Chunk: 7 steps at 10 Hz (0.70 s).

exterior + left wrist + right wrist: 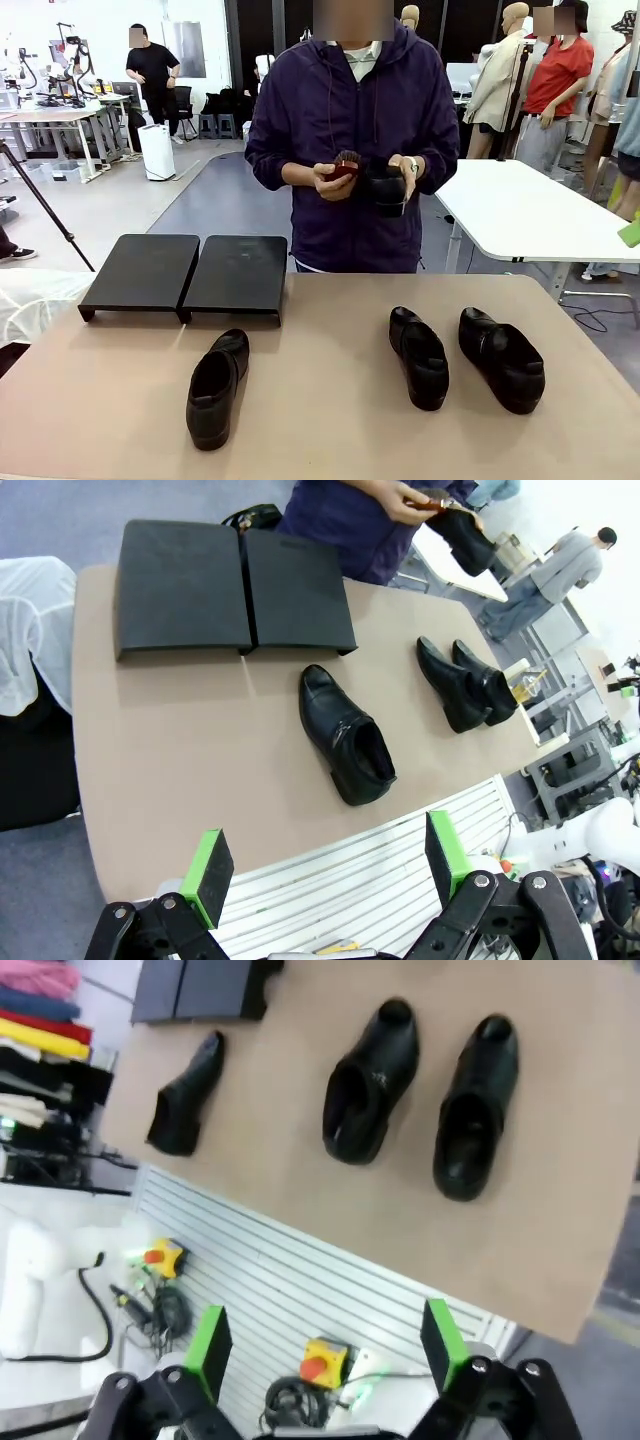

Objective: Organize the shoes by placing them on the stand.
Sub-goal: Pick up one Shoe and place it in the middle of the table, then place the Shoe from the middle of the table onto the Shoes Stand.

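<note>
The left gripper [326, 865] is seen with its green pads spread wide and nothing between them, held high over the near edge of the table [180, 780]. The right gripper [324, 1345] is spread just as wide, is likewise empty, and is held back over the robot's side.

Ahead of the left gripper a single shoe [346, 737] lies on its sole, toe turned toward the stand [235, 595], near it but not touching. Beyond the right gripper, the middle shoe [375, 1080] and the outer shoe [475, 1105] are laid side by side, well apart from the stand. A fourth shoe [385, 188] is held up by the person at the far side, together with a brush [345, 162]. The stand, made of two flat black panels butted together, carries nothing.

No shoe has been placed yet, so the first pick is judged to be the single shoe, taken by the left gripper. The pads are best brought down across the shoe's narrow width at the opening. A firm hold is needed, since the shiny leather is likely to slip. The shoe should be lifted clear of the stand's front edge and set at one end, so that room is left for the other three.
</note>
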### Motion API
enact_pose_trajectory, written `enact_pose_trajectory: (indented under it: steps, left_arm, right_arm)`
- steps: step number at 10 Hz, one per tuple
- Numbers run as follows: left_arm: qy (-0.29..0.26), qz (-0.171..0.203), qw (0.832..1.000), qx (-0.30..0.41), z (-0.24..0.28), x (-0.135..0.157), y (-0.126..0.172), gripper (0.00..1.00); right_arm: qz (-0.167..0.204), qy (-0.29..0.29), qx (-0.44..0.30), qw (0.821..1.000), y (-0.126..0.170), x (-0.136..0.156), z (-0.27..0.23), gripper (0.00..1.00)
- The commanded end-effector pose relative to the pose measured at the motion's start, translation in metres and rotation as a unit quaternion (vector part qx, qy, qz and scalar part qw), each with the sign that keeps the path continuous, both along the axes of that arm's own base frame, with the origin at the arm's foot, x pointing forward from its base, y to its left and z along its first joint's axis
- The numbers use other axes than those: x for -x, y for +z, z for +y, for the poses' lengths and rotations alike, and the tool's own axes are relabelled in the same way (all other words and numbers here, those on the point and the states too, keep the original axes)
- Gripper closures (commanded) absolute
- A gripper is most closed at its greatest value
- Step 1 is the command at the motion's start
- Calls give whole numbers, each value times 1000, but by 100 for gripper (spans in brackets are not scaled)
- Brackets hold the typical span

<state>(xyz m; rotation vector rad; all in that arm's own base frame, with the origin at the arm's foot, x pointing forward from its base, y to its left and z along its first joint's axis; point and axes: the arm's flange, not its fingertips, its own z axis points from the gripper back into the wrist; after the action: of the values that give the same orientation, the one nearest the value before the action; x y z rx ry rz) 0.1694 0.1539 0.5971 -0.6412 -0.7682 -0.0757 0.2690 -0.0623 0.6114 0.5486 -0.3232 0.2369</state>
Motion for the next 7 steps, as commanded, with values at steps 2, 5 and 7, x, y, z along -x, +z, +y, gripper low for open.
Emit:
enact_pose_trajectory:
  steps: [2, 5, 7]
  left_arm:
    - [-7, -6, 1000, 3, 0, 1, -1, 0]
    - [-7, -6, 1000, 3, 0, 1, -1, 0]
    - [0, 0, 1000, 0, 0, 0, 0, 0]
  right_arm:
    - [27, 18, 5, 999, 6, -2, -2, 0]
    - [27, 18, 5, 999, 6, -2, -2, 0]
    - [27, 18, 5, 999, 6, -2, -2, 0]
